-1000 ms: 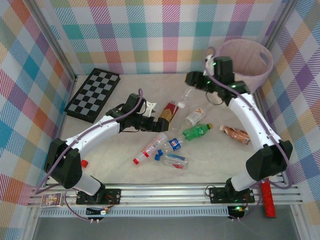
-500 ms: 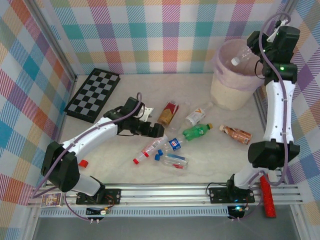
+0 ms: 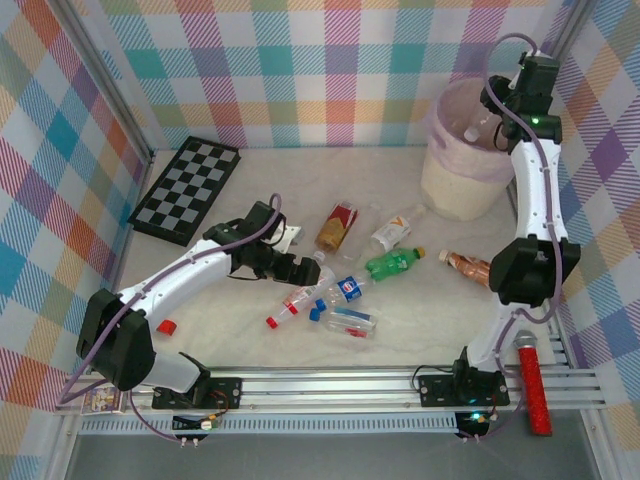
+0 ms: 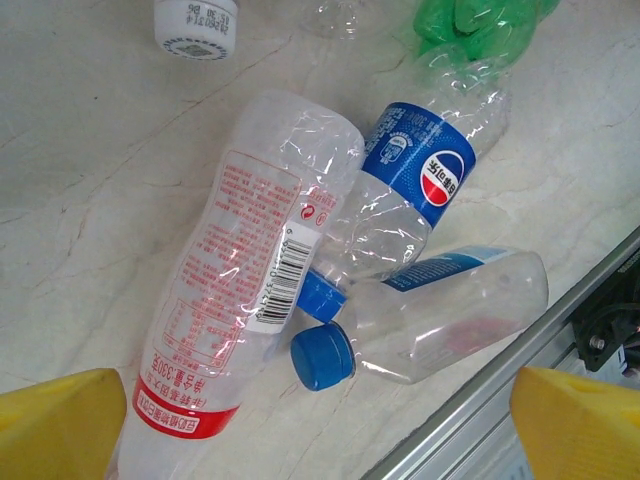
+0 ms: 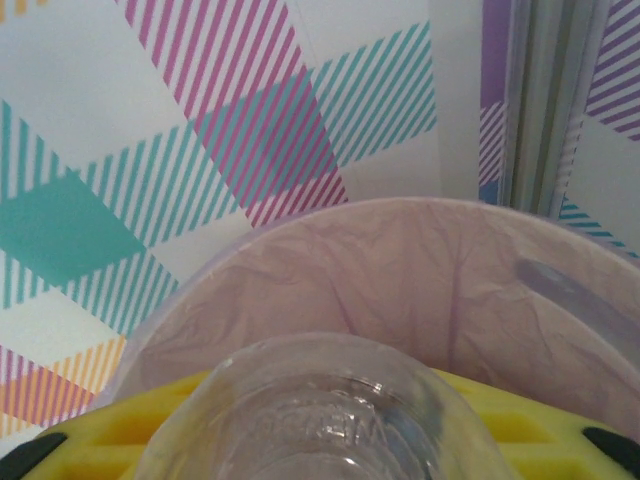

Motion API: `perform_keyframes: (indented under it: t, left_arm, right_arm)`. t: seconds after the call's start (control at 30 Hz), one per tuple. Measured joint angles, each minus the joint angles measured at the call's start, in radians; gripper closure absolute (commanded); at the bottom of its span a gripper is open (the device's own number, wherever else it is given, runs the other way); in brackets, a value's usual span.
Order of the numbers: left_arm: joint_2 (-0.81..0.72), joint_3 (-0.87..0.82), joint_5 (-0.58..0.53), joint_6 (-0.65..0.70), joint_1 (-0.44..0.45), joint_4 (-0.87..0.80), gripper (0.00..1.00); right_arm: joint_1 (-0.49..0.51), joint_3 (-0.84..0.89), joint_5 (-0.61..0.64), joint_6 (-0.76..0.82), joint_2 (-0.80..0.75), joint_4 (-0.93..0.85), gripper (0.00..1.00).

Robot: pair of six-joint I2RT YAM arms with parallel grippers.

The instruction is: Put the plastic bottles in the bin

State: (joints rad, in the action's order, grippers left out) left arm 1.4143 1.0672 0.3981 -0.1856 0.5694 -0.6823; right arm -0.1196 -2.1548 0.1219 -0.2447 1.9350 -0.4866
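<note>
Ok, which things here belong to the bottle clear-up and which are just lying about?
Belong: bin; clear bottle held over it; green bottle; Pepsi bottle; red-label bottle; brown bottle; blue-capped bottle.
Lying about: chessboard; red toy microphone; small red piece.

pale marbled table (image 3: pixel 225 335) — plastic bottles (image 3: pixel 392 263), chessboard (image 3: pixel 186 188), bin (image 3: pixel 452 192)

Bin (image 3: pixel 450 200): cream, pale pink liner. Green bottle (image 3: pixel 395 263). Blue-label bottle (image 4: pixel 420 180), clear. Clear bottle (image 5: pixel 320 420) in my yellow fingers (image 5: pixel 530 420). Board (image 3: pixel 187 188): black-and-white checks. Walls (image 3: pixel 300 70): pastel plaid.
</note>
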Motion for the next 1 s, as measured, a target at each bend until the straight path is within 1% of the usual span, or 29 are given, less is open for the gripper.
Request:
perform_keyframes:
  t: [0.1, 0.27, 0.4, 0.47, 0.57, 0.63, 0.73, 0.8, 1.0]
  left_arm:
    - [0.000, 0.000, -0.009, 0.003, 0.000, -0.003, 0.02]
    - [0.000, 0.000, -0.050, 0.015, 0.000, -0.039, 0.02]
    - [0.000, -0.010, -0.075, 0.016, 0.005, -0.057, 0.02]
    - [0.000, -0.021, -0.079, 0.015, 0.006, -0.060, 0.02]
    - [0.000, -0.038, -0.087, 0.015, 0.011, -0.062, 0.01]
    - [0.000, -0.047, -0.087, 0.015, 0.013, -0.069, 0.00]
    - [0.000, -0.062, -0.091, 0.015, 0.019, -0.074, 0.00]
    - [0.000, -0.072, -0.096, 0.015, 0.025, -0.075, 0.00]
    - [0.000, -0.102, -0.105, 0.016, 0.032, -0.074, 0.00]
  right_arm:
    - [0.010, -0.097, 0.002, 0.015, 0.087, -0.011, 0.68]
    - [0.015, -0.342, -0.010, 0.022, 0.282, -0.133, 0.65]
    - [0.016, -0.385, -0.034, 0.021, 0.359, -0.220, 0.61]
    - [0.016, -0.385, -0.048, 0.021, 0.381, -0.260, 0.54]
    - [0.016, -0.385, -0.064, 0.022, 0.407, -0.304, 0.38]
    - [0.014, -0.385, -0.075, 0.020, 0.415, -0.320, 0.22]
    - [0.014, -0.389, -0.091, 0.015, 0.415, -0.335, 0.06]
    - [0.014, -0.401, -0.100, 0.009, 0.415, -0.351, 0.00]
    - [0.005, -0.434, -0.117, -0.008, 0.413, -0.362, 0.01]
